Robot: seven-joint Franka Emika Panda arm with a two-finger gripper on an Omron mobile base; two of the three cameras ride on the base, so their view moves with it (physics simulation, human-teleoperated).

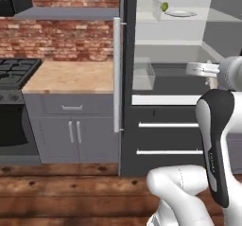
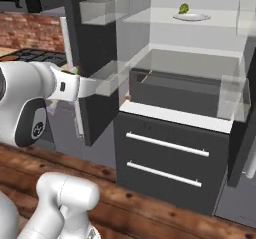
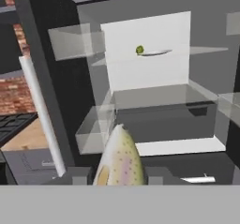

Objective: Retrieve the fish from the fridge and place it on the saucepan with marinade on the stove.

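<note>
Before the open fridge [image 1: 165, 126], arm extends level, gripper [image 3: 119, 178] jaws pinching the speckled fish [image 3: 119, 160] between both fingertips [image 3: 77, 175].

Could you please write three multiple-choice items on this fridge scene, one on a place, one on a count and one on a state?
1. Where is the small green item?
A. On a plate on the upper fridge shelf
B. On the stove
C. On the wooden floor

2. How many pale bar handles show on the drawers under the open fridge compartment?
A. One
B. Two
C. Four

3. What is the end effector doing?
A. Hanging open, holding nothing
B. Holding the fish
C. Gripping the fridge door handle

Answers: 1 A, the green item sits on the white plate up on that shelf. 2 B, two bars lie one above the other. 3 B, the speckled fish rises between the fingertips in the hand view.
</note>
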